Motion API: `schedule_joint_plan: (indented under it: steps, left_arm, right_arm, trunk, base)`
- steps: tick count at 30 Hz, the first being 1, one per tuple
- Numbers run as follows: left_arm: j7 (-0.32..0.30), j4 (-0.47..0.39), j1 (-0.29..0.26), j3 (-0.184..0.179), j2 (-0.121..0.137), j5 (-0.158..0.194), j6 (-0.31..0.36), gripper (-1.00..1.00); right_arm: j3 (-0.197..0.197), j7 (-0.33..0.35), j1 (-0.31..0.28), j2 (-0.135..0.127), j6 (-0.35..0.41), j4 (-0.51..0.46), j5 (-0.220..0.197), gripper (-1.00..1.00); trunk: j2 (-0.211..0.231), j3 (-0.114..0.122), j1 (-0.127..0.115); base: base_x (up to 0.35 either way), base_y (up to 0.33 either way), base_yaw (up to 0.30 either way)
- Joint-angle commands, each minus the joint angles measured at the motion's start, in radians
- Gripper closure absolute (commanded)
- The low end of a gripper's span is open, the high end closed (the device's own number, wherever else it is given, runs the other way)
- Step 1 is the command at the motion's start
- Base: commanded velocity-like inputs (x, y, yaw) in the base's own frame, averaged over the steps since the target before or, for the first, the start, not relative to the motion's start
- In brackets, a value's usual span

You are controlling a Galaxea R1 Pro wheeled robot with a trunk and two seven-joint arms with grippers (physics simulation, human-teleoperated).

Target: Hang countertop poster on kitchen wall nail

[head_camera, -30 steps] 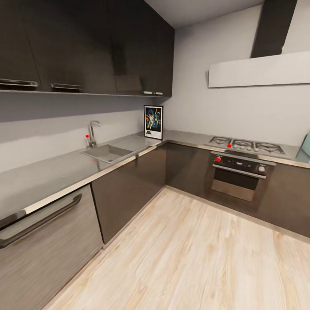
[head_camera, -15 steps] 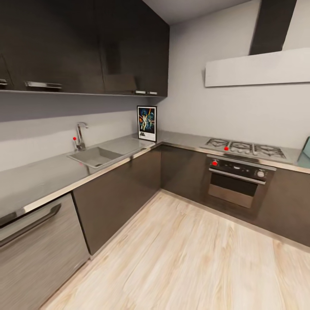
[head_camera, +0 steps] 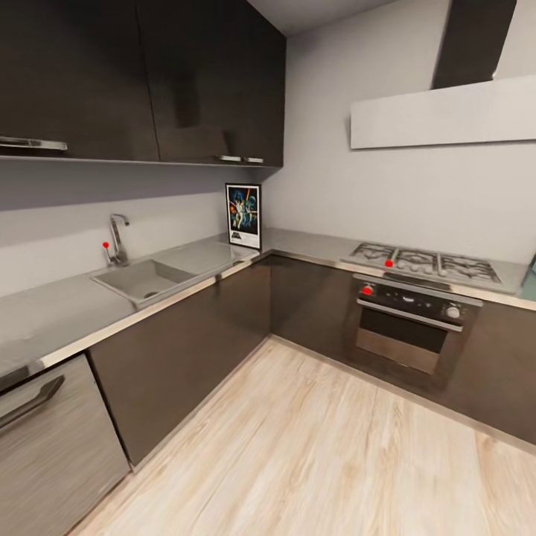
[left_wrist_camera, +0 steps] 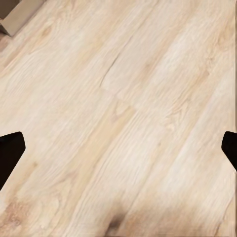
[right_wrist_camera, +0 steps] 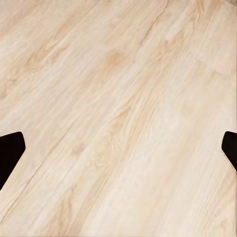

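The poster (head_camera: 243,215) stands upright in the inner corner of the kitchen countertop (head_camera: 67,313), leaning at the wall under the dark upper cabinets. It has a black frame, a white border and colourful figures on dark blue. The steel countertop runs in an L along the left wall and the far wall. My left gripper (left_wrist_camera: 118,150) is open over bare wooden floor, its dark fingertips (left_wrist_camera: 10,155) far apart at the picture's edges. My right gripper (right_wrist_camera: 118,153) is open too, with its fingertips (right_wrist_camera: 10,153) wide apart above the floor.
A sink (head_camera: 141,279) with a tap (head_camera: 117,238) is set in the left run. A gas hob (head_camera: 424,262) and oven (head_camera: 408,324) sit on the far run under a hood (head_camera: 443,112). A dishwasher front (head_camera: 52,439) is at near left. Light wooden floor (head_camera: 313,447) lies ahead.
The whole head view has shifted: the sink, poster and dishwasher have slid left in the picture, so the camera has turned or moved. Nothing on the countertop has moved.
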Motion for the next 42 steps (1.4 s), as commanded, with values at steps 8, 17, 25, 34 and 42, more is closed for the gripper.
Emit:
schedule_joint_plan:
  steps: [8,17,25,34,42]
  left_arm:
    - [0.0,-0.001,0.0,0.0,0.0,-0.001,-0.001,-1.0]
    - [0.0,-0.001,0.0,0.0,0.0,-0.001,-0.001,-1.0]
    - [0.0,-0.001,0.0,-0.001,0.0,-0.001,-0.001,-1.0]
    - [0.0,-0.001,0.0,-0.001,0.0,-0.001,-0.001,-1.0]
    - [0.0,-0.001,0.001,-0.001,0.0,-0.001,-0.001,-1.0]
  right_arm:
    - [0.001,-0.001,-0.001,0.0,-0.003,0.001,0.001,-1.0]
    - [0.001,-0.001,-0.001,0.0,-0.003,0.001,0.001,-1.0]
    - [0.001,-0.001,-0.001,0.0,-0.003,0.001,0.001,-1.0]
    - [0.001,-0.001,-0.001,0.001,-0.003,0.001,0.001,-1.0]
    - [0.001,-0.001,-0.001,0.002,-0.003,0.001,0.001,-1.0]
  trunk:
    - [0.0,0.001,0.001]
    - [0.0,0.007,0.001]
    - [0.0,0.011,0.001]
    - [0.0,0.016,0.001]
    - [0.0,0.02,0.001]
  base:
    - [0.3,-0.173,0.109]
    - [0.267,-0.223,0.254]
    - [0.189,-0.252,0.271]
    - [0.145,-0.269,0.273]
    - [0.123,-0.276,0.275]
